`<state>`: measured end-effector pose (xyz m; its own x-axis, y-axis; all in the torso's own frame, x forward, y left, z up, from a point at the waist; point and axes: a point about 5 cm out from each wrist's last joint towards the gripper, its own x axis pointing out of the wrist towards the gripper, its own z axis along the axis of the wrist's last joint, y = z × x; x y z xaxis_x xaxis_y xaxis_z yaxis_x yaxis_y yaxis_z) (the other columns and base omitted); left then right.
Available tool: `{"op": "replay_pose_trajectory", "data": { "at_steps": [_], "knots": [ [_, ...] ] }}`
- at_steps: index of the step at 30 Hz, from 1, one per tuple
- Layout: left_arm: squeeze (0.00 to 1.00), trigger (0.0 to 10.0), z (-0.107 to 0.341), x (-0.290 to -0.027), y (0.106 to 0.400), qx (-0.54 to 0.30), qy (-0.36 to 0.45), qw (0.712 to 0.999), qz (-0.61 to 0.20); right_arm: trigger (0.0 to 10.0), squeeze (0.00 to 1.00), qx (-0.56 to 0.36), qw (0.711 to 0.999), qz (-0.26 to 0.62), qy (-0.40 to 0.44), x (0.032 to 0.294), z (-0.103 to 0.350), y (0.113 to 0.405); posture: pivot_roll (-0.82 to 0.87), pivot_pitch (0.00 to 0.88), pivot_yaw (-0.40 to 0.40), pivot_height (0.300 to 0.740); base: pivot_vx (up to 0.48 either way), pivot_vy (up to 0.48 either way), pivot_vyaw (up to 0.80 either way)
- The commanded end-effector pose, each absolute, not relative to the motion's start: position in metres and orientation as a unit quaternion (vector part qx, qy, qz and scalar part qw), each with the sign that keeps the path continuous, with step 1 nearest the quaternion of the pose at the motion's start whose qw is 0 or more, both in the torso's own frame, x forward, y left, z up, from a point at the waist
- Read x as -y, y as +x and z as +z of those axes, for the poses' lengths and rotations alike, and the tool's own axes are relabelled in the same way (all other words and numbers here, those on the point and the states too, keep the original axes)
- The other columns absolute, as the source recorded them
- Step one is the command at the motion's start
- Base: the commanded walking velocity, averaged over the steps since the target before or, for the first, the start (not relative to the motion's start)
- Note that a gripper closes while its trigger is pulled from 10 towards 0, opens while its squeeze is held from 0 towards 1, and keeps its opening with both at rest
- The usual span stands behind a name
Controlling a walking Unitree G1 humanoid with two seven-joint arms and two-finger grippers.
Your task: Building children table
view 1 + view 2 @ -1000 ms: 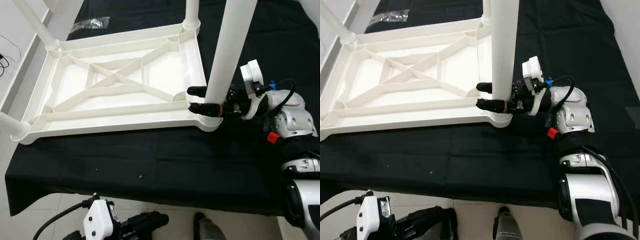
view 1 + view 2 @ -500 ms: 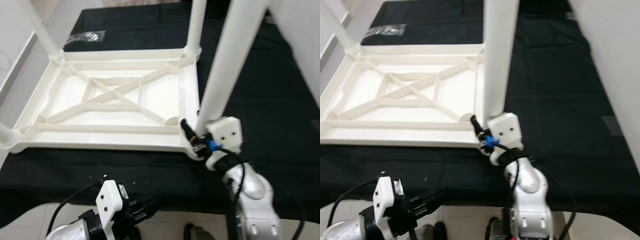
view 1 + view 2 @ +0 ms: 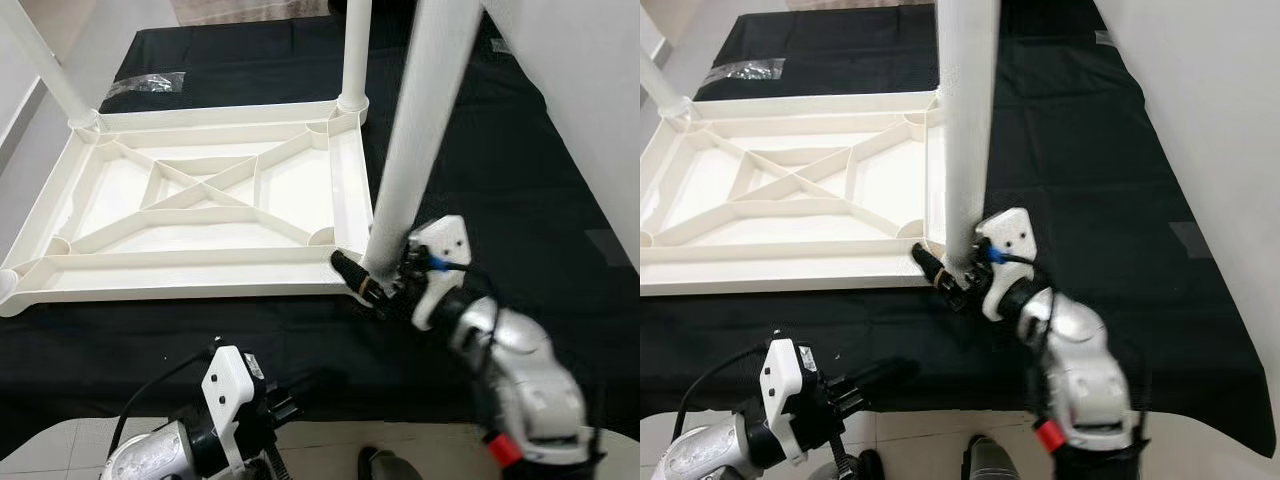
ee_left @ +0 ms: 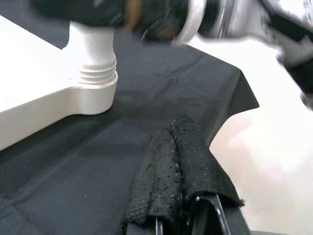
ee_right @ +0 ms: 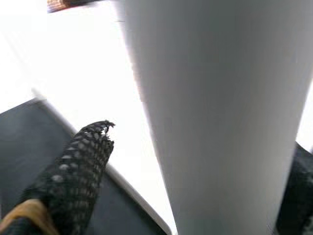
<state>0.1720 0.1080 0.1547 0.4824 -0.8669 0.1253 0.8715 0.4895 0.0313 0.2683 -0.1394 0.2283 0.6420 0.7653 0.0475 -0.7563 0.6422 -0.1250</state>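
Left eye view: The white tabletop (image 3: 190, 215) lies underside up on the black cloth (image 3: 480, 160), ribs facing upward. The near-right leg (image 3: 410, 150) stands in its corner socket. The right gripper (image 3: 372, 283) clasps this leg just above the socket, one black finger on each side. Risk: if the grip is off-axis while turning, the leg may cross-thread or tilt in the socket; a slip of the fingers on the smooth tube would leave the joint loose. The far-side finger is hidden behind the leg. The left gripper (image 3: 285, 408) hovers at the near cloth edge, idle. A clear bag (image 3: 145, 83) lies on the cloth beyond the tabletop; its contents cannot be made out.

Right eye view: The same arrangement. The leg's upper end is cut off by the frame, so its verticality cannot be confirmed. The far-left leg (image 3: 652, 70) is partly cropped.

Left wrist view: The left gripper's fingers (image 4: 178, 166) lie pressed together, holding nothing. The foot of the near-right leg shows moulded rings above the socket; no gap is visible there. The right gripper above it is blurred.

Right wrist view: The leg sits between the fingers; one finger (image 5: 73, 169) is plain, the other is only a dark edge. Contact is not resolvable.
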Motion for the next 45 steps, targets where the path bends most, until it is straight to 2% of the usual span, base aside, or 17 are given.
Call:
{"op": "replay_pose_trajectory", "data": {
  "at_steps": [1,4,7,13,14,21,27,30,31,32,33,34,35,37,42,43,45],
  "knots": [
    [0.00,10.0,0.149,-0.106,0.169,0.051,-0.022,0.859,-0.509,10.0,0.00,0.046,0.890,0.453,-0.035,0.138,0.227,0.264,0.03,0.236,0.006,0.740,0.000,0.000,0.00],
    [0.00,10.0,0.149,-0.106,0.168,0.051,-0.023,0.858,-0.510,10.0,0.00,0.034,0.874,0.482,-0.051,0.147,0.229,0.264,0.04,0.243,0.015,0.740,0.000,0.000,0.00],
    [0.00,10.0,0.149,-0.106,0.164,0.050,-0.024,0.857,-0.512,10.0,0.00,0.025,0.849,0.521,-0.088,0.172,0.242,0.281,0.06,0.253,0.018,0.740,0.000,0.000,0.00],
    [0.00,10.0,0.150,-0.106,0.159,0.047,-0.025,0.857,-0.512,10.0,0.00,0.025,0.832,0.545,-0.102,0.181,0.252,0.304,0.08,0.268,0.021,0.740,0.000,0.000,0.00],
    [0.00,10.0,0.150,-0.106,0.157,0.045,-0.025,0.857,-0.512,0.0,0.00,0.027,0.828,0.550,-0.103,0.183,0.255,0.311,0.09,0.271,0.019,0.740,0.000,0.000,0.00],
    [0.00,10.0,0.151,-0.107,0.151,0.040,-0.026,0.859,-0.510,0.0,0.00,0.022,0.815,0.568,-0.111,0.190,0.260,0.319,0.10,0.293,0.021,0.740,0.000,0.000,0.00],
    [0.00,10.0,0.152,-0.107,0.151,0.039,-0.028,0.858,-0.511,0.0,0.00,0.007,0.816,0.568,-0.106,0.195,0.252,0.312,0.09,0.297,0.019,0.740,0.000,0.000,0.00],
    [0.00,10.0,0.151,-0.107,0.151,0.039,-0.029,0.858,-0.512,0.0,0.00,-0.001,0.830,0.551,-0.094,0.194,0.242,0.308,0.08,0.297,0.012,0.740,0.000,0.000,0.00],
    [0.00,10.0,0.151,-0.107,0.153,0.040,-0.031,0.857,-0.513,0.0,0.00,-0.073,0.958,0.274,-0.047,0.181,0.186,0.298,0.05,0.289,0.002,0.740,0.000,0.000,0.00],
    [0.00,10.0,0.151,-0.107,0.153,0.040,-0.031,0.857,-0.513,0.0,0.00,-0.073,0.958,0.274,-0.047,0.181,0.186,0.298,0.05,0.289,0.002,0.740,0.000,0.000,0.00],
    [0.00,10.0,0.151,-0.107,0.154,0.040,-0.032,0.857,-0.513,0.0,0.00,-0.117,0.988,0.098,-0.029,0.188,0.165,0.282,0.05,0.289,0.002,0.740,0.000,0.000,0.00],
    [0.00,10.0,0.151,-0.107,0.154,0.040,-0.032,0.857,-0.513,0.0,0.00,-0.117,0.988,0.098,-0.029,0.188,0.165,0.282,0.05,0.289,0.002,0.740,0.000,0.000,0.00],
    [0.00,10.0,0.150,-0.107,0.156,0.042,-0.030,0.856,-0.514,0.0,0.00,-0.164,0.984,0.066,-0.020,0.167,0.148,0.255,0.05,0.280,0.007,0.740,0.000,0.000,0.00],
    [0.00,10.0,0.149,-0.106,0.160,0.045,-0.028,0.856,-0.515,0.0,0.00,-0.167,0.978,0.118,-0.030,0.140,0.147,0.233,0.04,0.265,0.009,0.740,0.000,0.000,0.00],
    [0.00,10.0,0.149,-0.105,0.163,0.048,-0.025,0.856,-0.514,0.0,0.00,-0.154,0.978,0.138,-0.036,0.132,0.152,0.239,0.05,0.249,-0.002,0.740,0.000,0.000,0.00],
    [0.00,10.0,0.148,-0.105,0.165,0.052,-0.021,0.859,-0.510,10.0,0.00,-0.122,0.978,0.166,-0.034,0.120,0.166,0.252,0.05,0.245,-0.006,0.740,0.000,0.000,0.00],
    [0.00,10.0,0.148,-0.106,0.166,0.053,-0.020,0.860,-0.507,10.0,0.00,-0.103,0.977,0.185,-0.031,0.114,0.172,0.257,0.05,0.245,-0.006,0.740,0.000,0.000,0.00]
  ]
}}
